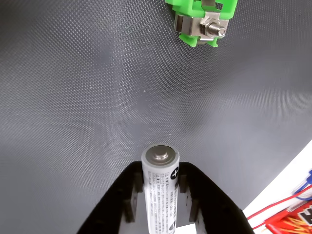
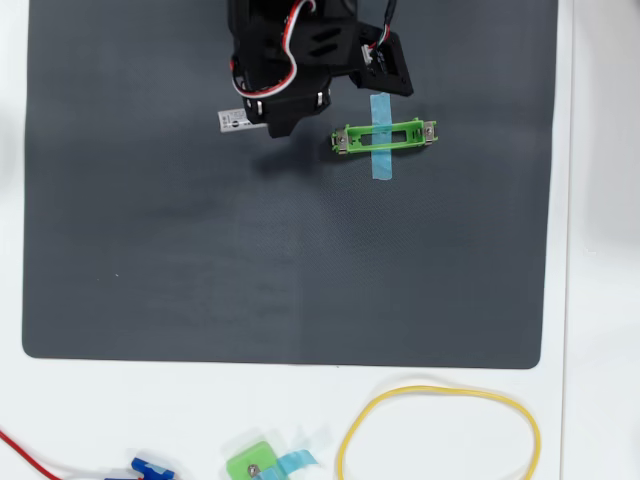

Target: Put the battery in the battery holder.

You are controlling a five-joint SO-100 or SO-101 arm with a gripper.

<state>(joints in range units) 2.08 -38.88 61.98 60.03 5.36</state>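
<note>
One battery (image 1: 160, 195), silver-white with dark print, sits clamped between the two black fingers of the gripper (image 1: 161, 187) in the wrist view, its nubbed metal end cap facing the camera and its body running down out of the bottom of the picture. In the overhead view its end (image 2: 232, 120) sticks out to the left from under the arm, above the dark grey mat (image 2: 200, 260) near that mat's top edge. One battery holder (image 2: 385, 136), a long narrow bright-green frame with metal contacts at both ends, lies flat on the mat near the top edge, right of the gripper and apart from it, with one strip of blue tape (image 2: 381, 140) crossing its middle. The wrist view catches only one end of the holder (image 1: 202, 22), with a metal clip and screw. Below the mat's bottom edge, on the white tabletop (image 2: 600, 300), lie one yellow loop of cable (image 2: 440, 392), one small squarish green block (image 2: 250, 465) with blue tape, and one red wire (image 2: 25, 452) at the bottom left corner.
</note>
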